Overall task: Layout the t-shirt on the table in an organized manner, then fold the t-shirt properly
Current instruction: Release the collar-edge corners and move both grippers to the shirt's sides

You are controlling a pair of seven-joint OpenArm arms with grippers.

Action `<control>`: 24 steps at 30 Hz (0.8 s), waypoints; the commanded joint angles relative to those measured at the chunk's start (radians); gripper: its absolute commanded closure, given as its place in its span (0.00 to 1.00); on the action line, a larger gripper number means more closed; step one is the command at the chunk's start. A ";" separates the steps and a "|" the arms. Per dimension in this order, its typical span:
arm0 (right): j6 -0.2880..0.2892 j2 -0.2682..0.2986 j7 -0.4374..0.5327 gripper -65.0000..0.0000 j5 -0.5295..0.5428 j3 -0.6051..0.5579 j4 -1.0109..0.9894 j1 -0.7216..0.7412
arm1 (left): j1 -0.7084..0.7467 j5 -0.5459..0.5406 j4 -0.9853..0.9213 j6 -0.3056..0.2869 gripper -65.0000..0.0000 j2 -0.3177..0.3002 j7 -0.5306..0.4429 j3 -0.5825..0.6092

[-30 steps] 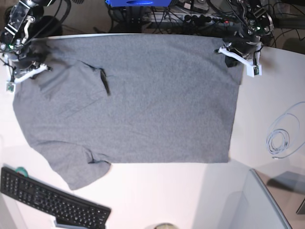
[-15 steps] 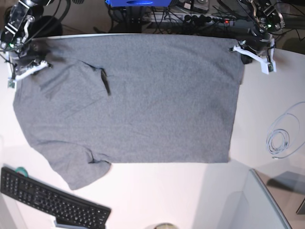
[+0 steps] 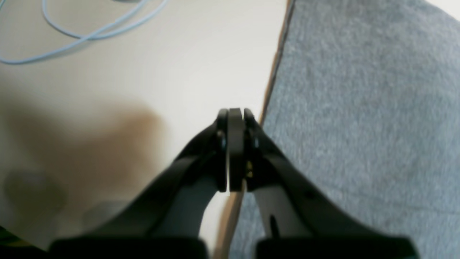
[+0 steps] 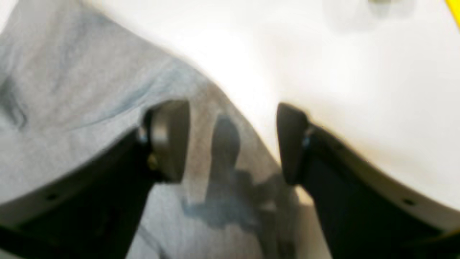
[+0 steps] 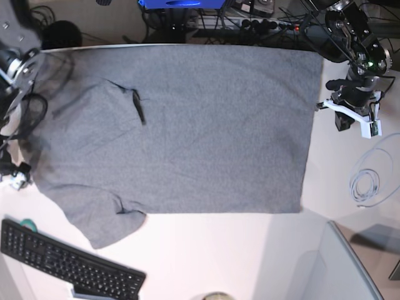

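The grey t-shirt (image 5: 206,131) lies spread flat on the white table (image 5: 212,250), collar side to the left, with one sleeve (image 5: 109,219) at the lower left. My left gripper (image 5: 351,117) hovers over bare table just right of the shirt's edge. In the left wrist view its jaws (image 3: 235,115) are pressed together on nothing, beside the shirt (image 3: 359,118). My right gripper (image 4: 230,140) stands open over the shirt's edge (image 4: 90,93), and nothing is between its fingers (image 4: 169,140). In the base view the right arm (image 5: 19,119) is a blur at the left edge.
A black keyboard (image 5: 69,265) sits at the front left corner. A coiled pale cable (image 5: 365,184) lies on the table at the right. A grey panel (image 5: 337,269) fills the front right corner. Cables and a power strip (image 5: 250,25) run behind the table.
The right gripper has opened, let go of the shirt's top-left part and swung down the left edge. The shut left gripper has moved right and forward, off the shirt's top-right corner.
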 commanded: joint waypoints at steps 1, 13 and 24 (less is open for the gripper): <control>0.008 0.036 0.061 0.44 0.008 0.001 -0.056 0.048 | -0.001 -0.011 0.008 0.000 1.00 -0.017 -0.022 -0.006; 0.008 0.071 0.251 0.44 0.011 -0.125 -0.358 0.088 | 0.022 -0.022 -0.107 0.000 1.00 -0.083 -0.025 -0.015; 0.006 0.052 0.250 1.00 0.012 -0.165 -0.304 0.071 | 0.019 -0.021 -0.110 0.000 1.00 -0.083 -0.025 -0.015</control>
